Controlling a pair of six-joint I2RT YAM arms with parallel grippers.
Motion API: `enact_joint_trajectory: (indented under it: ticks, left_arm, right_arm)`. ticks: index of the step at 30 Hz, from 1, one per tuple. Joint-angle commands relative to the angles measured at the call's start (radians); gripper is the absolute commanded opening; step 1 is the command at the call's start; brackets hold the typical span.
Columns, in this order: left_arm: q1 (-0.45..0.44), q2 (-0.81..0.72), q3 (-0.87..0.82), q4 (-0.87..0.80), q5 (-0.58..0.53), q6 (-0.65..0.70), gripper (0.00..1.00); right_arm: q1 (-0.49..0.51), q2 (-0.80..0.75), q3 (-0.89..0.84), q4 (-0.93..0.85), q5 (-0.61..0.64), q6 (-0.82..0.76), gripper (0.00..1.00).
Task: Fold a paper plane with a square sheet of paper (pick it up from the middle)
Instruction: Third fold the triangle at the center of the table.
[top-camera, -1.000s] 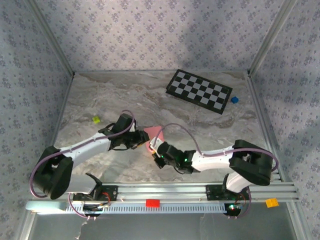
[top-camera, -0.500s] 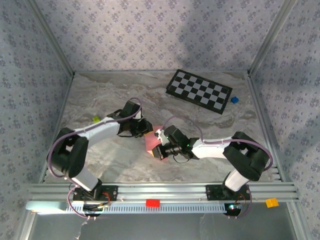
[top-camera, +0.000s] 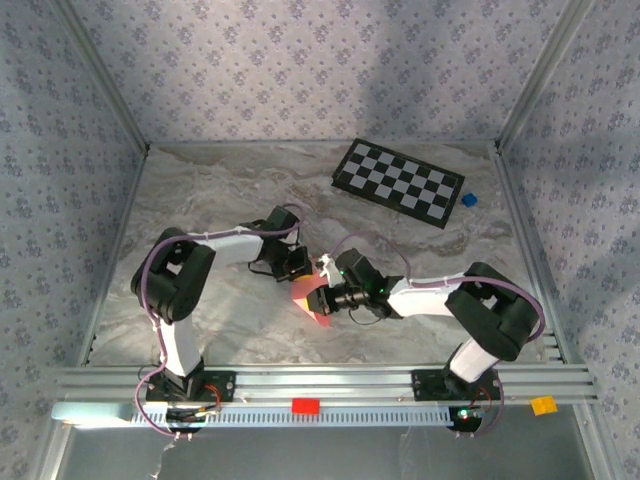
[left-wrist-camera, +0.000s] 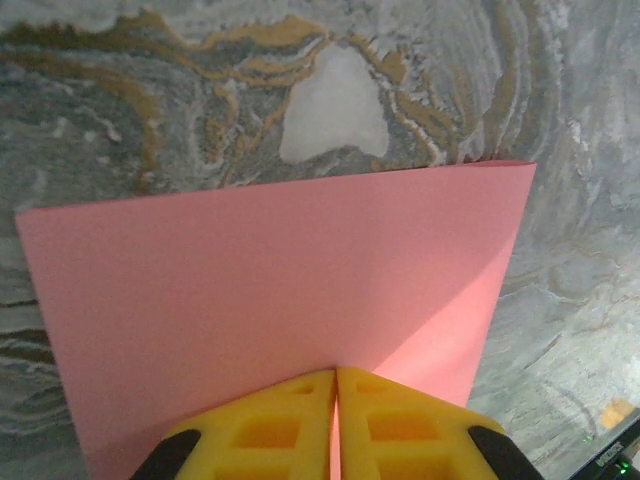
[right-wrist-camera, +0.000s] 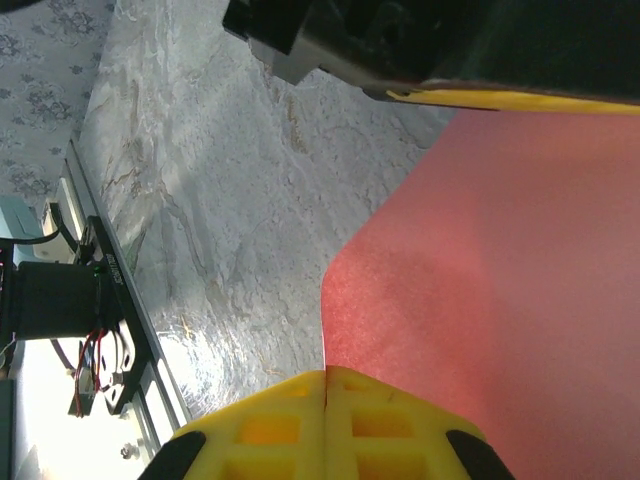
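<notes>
The square sheet of paper (top-camera: 309, 301) is pink-red and hangs curled between my two grippers, just off the marble table, left of centre. In the left wrist view the sheet (left-wrist-camera: 270, 270) spreads flat ahead, and my left gripper (left-wrist-camera: 336, 378) is shut on its near edge. The right gripper (right-wrist-camera: 326, 378) is shut on another edge of the sheet (right-wrist-camera: 510, 290). From above, the left gripper (top-camera: 297, 267) and the right gripper (top-camera: 323, 292) sit close together over the paper. The paper plane is not finished yet.
A black-and-white checkered board (top-camera: 398, 183) lies at the back right with a small blue block (top-camera: 468, 200) beside it. A red block (top-camera: 305, 406) and an orange block (top-camera: 543, 405) rest on the front rail. Patterned walls close in three sides.
The left arm has swung right to the paper and its jaws have shut on the sheet. The right gripper has stayed about where it was, and the paper now curls up between the two.
</notes>
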Motion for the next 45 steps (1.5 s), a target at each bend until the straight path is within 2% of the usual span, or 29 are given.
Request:
enact_joint_trajectory:
  ticks: [1,7,19,45]
  left_arm:
    - [-0.015,0.04,0.006,-0.072,-0.051,0.05,0.09]
    - [-0.026,0.047,-0.014,-0.059,-0.062,0.047,0.07]
    - [-0.031,0.03,-0.013,-0.06,-0.068,0.037,0.07]
    - [-0.031,0.019,-0.019,-0.054,-0.069,0.025,0.06]
  right_arm:
    - [-0.015,0.0,-0.002,-0.016,-0.021,0.007,0.0]
    - [-0.045,-0.007,0.024,-0.12,0.029,-0.06,0.0]
    - [-0.104,0.01,0.033,-0.164,0.068,-0.09,0.0]
    - [-0.107,0.065,0.084,-0.231,0.091,-0.13,0.0]
